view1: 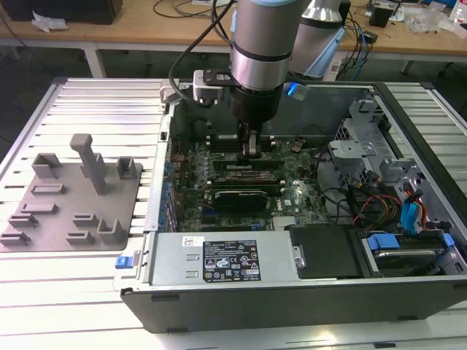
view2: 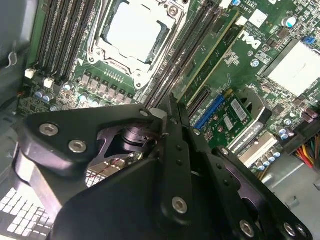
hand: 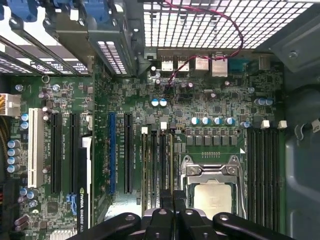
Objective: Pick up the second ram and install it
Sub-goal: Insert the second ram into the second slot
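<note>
My gripper (view1: 248, 149) reaches down into the open computer case, over the memory slots beside the CPU socket (view2: 132, 32). Its two black fingers (view2: 172, 112) are pressed together, shut, with nothing showing between them. The second ram (view2: 212, 52), a thin green stick, stands on edge in a slot just past the fingertips. In the first wrist view the gripper (hand: 173, 197) sits at the near end of the slots (hand: 159, 160), close to the socket (hand: 212, 192). Whether the tips touch the stick I cannot tell.
The grey holder tray (view1: 73, 197) with upright posts lies on the slatted table at the exterior view's left. Inside the case are a graphics card (view2: 235, 117), the power supply (view1: 222, 262) at the front, and drive bays with cables (view1: 394, 197) on the exterior view's right.
</note>
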`<state>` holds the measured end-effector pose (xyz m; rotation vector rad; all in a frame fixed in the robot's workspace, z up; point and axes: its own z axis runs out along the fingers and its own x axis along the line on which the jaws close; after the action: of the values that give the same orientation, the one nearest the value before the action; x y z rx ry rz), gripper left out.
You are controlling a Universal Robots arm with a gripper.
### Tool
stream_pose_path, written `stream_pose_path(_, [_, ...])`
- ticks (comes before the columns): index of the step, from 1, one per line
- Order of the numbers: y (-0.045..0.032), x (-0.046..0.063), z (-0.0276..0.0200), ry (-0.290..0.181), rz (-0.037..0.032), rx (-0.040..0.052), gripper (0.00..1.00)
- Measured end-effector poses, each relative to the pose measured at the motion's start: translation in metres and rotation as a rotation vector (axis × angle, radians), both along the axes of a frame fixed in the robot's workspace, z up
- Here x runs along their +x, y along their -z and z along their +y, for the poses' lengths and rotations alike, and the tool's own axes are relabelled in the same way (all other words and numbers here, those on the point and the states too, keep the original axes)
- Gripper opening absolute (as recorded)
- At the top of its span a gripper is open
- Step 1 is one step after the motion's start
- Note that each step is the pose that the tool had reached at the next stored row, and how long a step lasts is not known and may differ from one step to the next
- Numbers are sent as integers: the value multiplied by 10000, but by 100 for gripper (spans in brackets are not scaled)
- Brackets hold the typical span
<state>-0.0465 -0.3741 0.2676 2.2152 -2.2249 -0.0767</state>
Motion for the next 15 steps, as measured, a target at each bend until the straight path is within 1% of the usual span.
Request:
stream_pose_path(3, [0,0,0,1,1,-2,9])
stream_pose_path(5, [25,0,0,0,0,-1,9])
stream_pose_path(8, [42,0,0,0,1,-3,9])
stream_pose_path(15, [61,0,0,0,1,-1,9])
